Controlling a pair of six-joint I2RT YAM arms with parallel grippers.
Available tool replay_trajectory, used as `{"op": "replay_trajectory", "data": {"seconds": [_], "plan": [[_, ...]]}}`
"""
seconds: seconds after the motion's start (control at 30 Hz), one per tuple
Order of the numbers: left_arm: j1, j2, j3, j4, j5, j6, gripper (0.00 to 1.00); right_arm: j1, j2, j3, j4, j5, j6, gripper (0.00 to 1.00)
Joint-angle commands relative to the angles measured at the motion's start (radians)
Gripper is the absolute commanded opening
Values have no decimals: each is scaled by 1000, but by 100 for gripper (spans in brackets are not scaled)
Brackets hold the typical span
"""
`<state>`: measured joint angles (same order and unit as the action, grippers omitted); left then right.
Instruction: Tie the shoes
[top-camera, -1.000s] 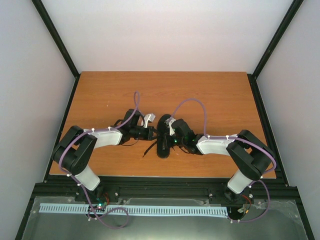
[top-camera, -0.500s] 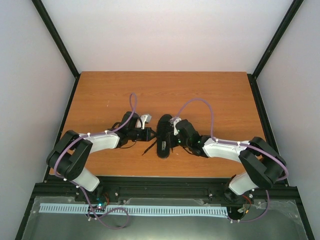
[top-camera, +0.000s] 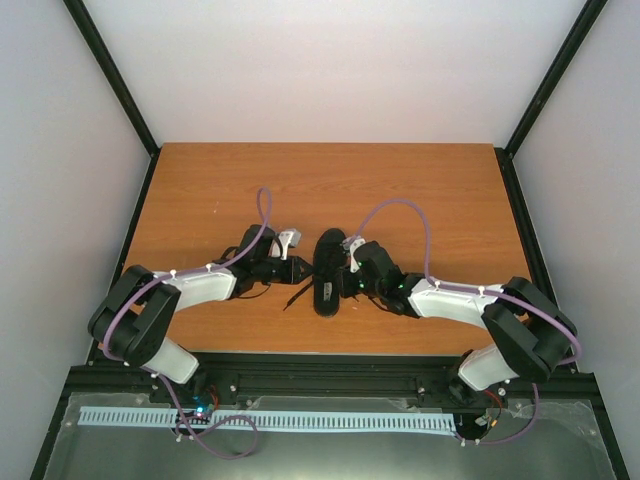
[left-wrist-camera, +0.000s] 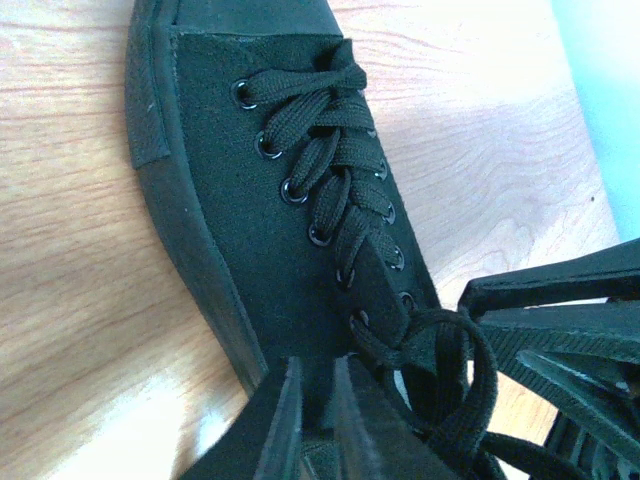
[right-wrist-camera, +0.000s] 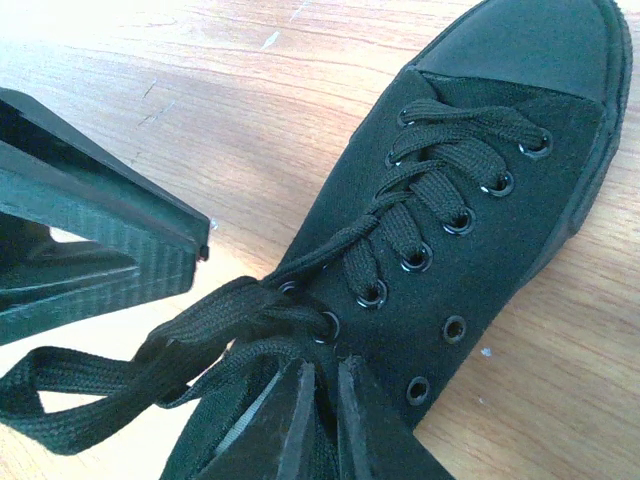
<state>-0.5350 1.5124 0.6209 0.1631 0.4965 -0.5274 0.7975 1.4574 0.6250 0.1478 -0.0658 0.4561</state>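
**Both arms folded in on the black sneaker**

The black low-top sneaker lies on the wooden table, midway between the left and right edges and nearer the near edge, with its toe toward the far edge. Each arm rises from its base, bends sharply at an elbow out toward its own side edge of the table, and runs its white forearm inward and low. The left pincer sits at the sneaker's left flank and the right pincer at its right flank, facing each other across the upper eyelets. In each wrist view the pincer's own fingers stand a narrow slit apart, tips over the shoe's collar. Whether a lace is pinched in either slit I cannot tell. The black laces cross through the eyelets. A loose loop bunches at the top between the pincers, and one lace end trails on the table left of the heel.
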Motion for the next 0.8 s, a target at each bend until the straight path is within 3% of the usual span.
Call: {"op": "replay_trajectory", "data": {"seconds": [0.0, 0.2, 0.43, 0.57, 0.77], "plan": [[-2, -57, -6, 28, -21, 31, 28, 3, 31, 16, 41, -18, -8, 8], [-2, -66, -8, 43, 14, 53, 42, 4, 77, 38, 56, -34, -14, 7], [-2, -33, 3, 49, 52, 60, 36, 5, 87, 41, 80, -48, -5, 3], [-2, -41, -4, 46, -7, 38, 30, 5, 87, 45, 90, -49, -3, 3], [-2, -38, 8, -17, -122, 23, 35, 5, 102, 56, 102, -47, -1, 3]]}}
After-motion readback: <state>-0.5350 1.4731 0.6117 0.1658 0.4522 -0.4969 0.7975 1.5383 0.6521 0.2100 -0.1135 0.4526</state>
